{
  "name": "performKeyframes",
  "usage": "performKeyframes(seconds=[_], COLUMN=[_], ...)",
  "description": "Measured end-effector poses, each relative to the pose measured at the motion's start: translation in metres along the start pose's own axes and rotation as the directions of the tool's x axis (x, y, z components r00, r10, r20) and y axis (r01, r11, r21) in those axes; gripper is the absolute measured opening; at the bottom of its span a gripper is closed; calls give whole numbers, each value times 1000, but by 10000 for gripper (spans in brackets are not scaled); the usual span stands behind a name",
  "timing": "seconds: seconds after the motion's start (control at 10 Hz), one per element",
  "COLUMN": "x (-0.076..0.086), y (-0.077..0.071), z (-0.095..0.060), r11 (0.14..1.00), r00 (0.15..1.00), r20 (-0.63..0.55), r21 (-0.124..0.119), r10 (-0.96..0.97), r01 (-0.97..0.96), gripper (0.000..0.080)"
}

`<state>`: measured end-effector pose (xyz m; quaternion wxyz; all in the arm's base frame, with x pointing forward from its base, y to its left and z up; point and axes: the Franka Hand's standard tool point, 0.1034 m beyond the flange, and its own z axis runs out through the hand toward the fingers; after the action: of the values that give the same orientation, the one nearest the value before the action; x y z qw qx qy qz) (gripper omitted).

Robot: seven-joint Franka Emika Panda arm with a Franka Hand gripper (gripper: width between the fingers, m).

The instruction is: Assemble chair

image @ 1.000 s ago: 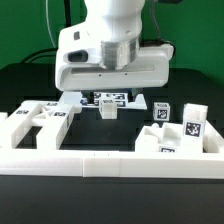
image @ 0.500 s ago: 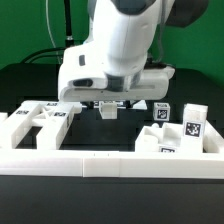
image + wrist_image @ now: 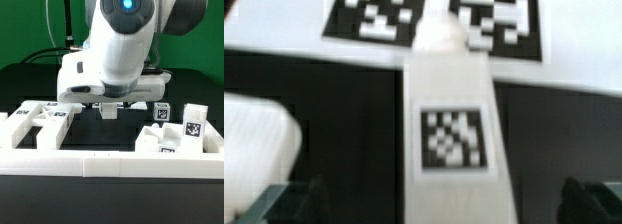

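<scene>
The hand [image 3: 108, 104] is hanging low over the black desk [image 3: 30, 85], under the arm's bulky white wrist, and it is standing released; in the wrist view its two dark fingers [image 3: 274, 206] are showing on either side of a long white post [image 3: 448, 110], each well clear of it with bare desk between, so nothing is being grasped. The post, one of the chair's loose parts, is lying flat on the desk with a small black-and-white tag facing up; its far end is showing against the marker board [image 3: 349, 20], between two of the board's tags, though whether it is touching the board cannot be told. A blurred white rounded shape is lying beside the post in the wrist view, too soft to identify. In the exterior view the post is appearing only as a small white block just under the hand. The other chair pieces are sitting nearer the camera and apart from the post: a slotted panel [image 3: 35, 128] on the exterior view's left, two tagged blocks [image 3: 192, 122] standing on the exterior view's right, and a low piece [image 3: 165, 148] in front of the far block and left of the nearer, taller one. The long white border rail [image 3: 90, 166] is running across the foreground.
</scene>
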<state>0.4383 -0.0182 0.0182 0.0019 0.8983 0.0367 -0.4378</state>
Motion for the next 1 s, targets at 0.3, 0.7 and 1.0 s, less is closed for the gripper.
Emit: performKeyframes(seconds=[0.3,0.7,1.0], x=[3,6,6], y=[1,1,1], z=[3,0,0], r11=[1000,1000,1000], r00=[982,983,983], r20=[187,183,183], r21=[11,7,8], r10=[3,5,5], r01=[-5,-6,-6], gripper=[649,384,284])
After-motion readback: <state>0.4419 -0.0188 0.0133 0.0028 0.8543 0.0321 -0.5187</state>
